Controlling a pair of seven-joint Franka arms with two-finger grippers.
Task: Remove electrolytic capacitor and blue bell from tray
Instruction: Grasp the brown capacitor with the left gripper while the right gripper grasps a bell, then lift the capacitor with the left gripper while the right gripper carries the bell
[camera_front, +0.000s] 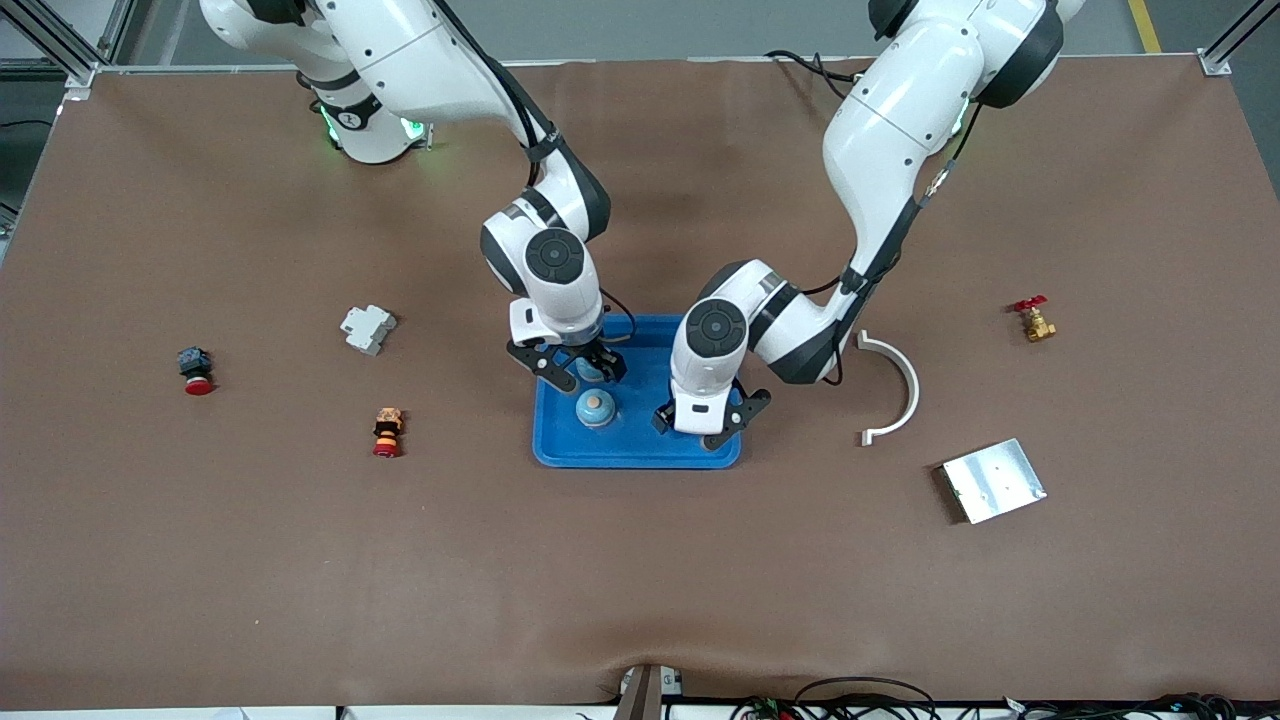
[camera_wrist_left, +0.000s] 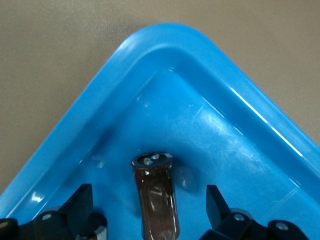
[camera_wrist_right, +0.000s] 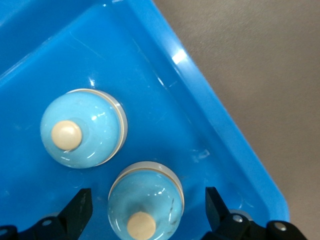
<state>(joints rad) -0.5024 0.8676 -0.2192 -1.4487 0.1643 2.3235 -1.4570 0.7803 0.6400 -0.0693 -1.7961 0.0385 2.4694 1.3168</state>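
A blue tray sits mid-table. A brown cylindrical capacitor lies in a corner of the tray; the left gripper hides it in the front view. My left gripper is open, its fingers on either side of the capacitor without touching it; it shows over the tray's left-arm end. Two light blue bells stand in the tray. My right gripper is open around one bell, also seen in the front view. The other bell stands beside it, nearer the front camera.
A white breaker, a red push button and an orange-red button lie toward the right arm's end. A white curved piece, a metal plate and a brass valve lie toward the left arm's end.
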